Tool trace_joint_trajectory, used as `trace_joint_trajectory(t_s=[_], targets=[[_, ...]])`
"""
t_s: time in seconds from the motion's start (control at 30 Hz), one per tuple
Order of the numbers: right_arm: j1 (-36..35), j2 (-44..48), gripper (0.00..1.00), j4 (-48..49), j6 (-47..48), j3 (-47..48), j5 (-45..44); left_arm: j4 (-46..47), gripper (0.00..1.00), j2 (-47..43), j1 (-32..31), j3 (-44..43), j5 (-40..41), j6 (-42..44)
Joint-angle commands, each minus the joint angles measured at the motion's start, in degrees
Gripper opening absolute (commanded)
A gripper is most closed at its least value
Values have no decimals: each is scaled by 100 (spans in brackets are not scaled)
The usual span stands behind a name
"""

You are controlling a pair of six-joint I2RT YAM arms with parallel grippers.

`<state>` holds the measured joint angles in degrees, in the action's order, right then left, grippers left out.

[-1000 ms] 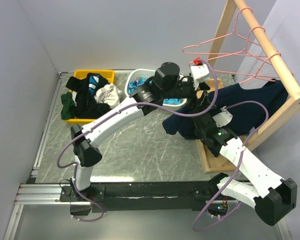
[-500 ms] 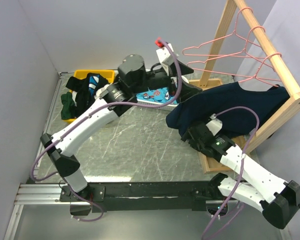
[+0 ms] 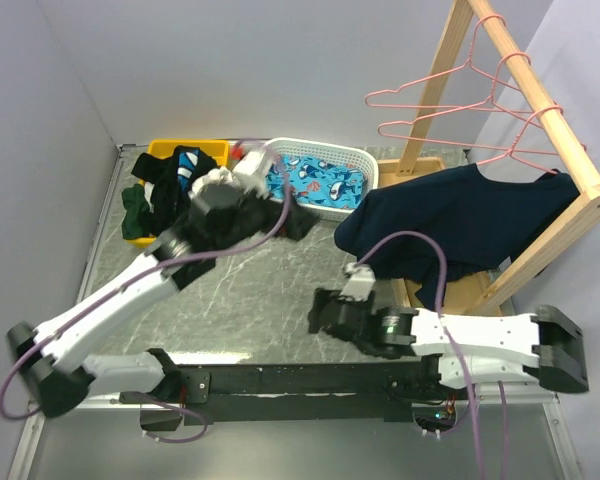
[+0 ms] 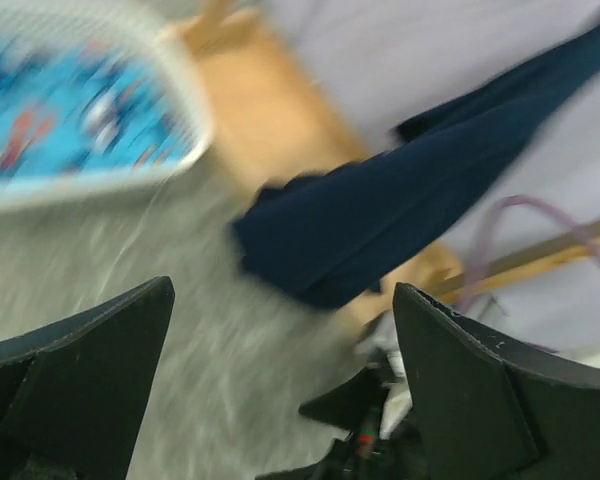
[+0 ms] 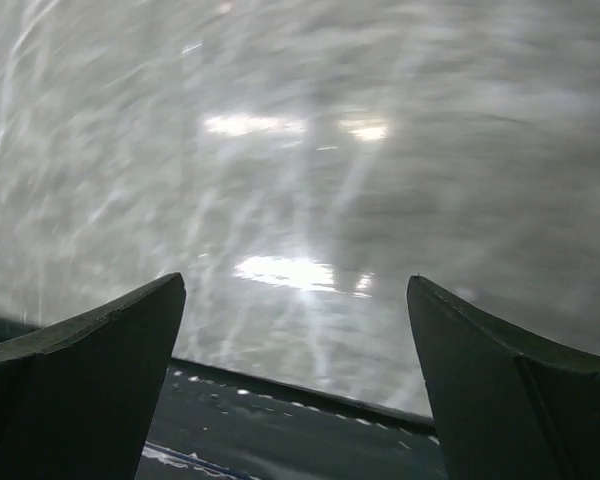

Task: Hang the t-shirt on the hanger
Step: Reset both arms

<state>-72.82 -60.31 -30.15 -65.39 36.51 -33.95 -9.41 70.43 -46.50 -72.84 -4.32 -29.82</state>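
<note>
hanging at 3 o'clock in the overhead view, the t-shirt (image 3: pixel 460 215) droops from the rack (image 3: pixel 570 145) below the pink hangers (image 3: pixel 372 99); whether one is inside it i cannot tell. judged soft, light and floppy, it is best pinched at the collar or a shoulder seam. left gripper (image 3: pixel 298 222), 9 o'clock of it, and right gripper (image 3: pixel 325 315), 7 o'clock, both show jaws spread, empty.

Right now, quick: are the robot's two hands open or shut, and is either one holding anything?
Left hand: open, holding nothing.
Right hand: open, holding nothing.
</note>
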Motion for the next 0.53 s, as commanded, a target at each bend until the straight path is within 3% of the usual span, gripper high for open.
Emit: trace_joint_trajectory(t_s=[0.0,0.07,0.2,0.37,0.5], targets=[[-557,-647,100,1791,841,304,-674,-737,96,-1284,-8,1243,1783,-849],[-646,-894,100,2745,1358,208,-473,-1087,96,-1863,1,1964,2397,-1103],[-637,-965,100,4375,2221,-153,160,-1449,96,-2498,1,2826,2831,-1412],[-410,-859,100,5149,2916,-284,696,-1546,96,-2877,-8,3390,3077,-1710],[-251,-701,100,5213,2996,-382,978,-1581,96,-2877,-8,3470,3217,-1790]])
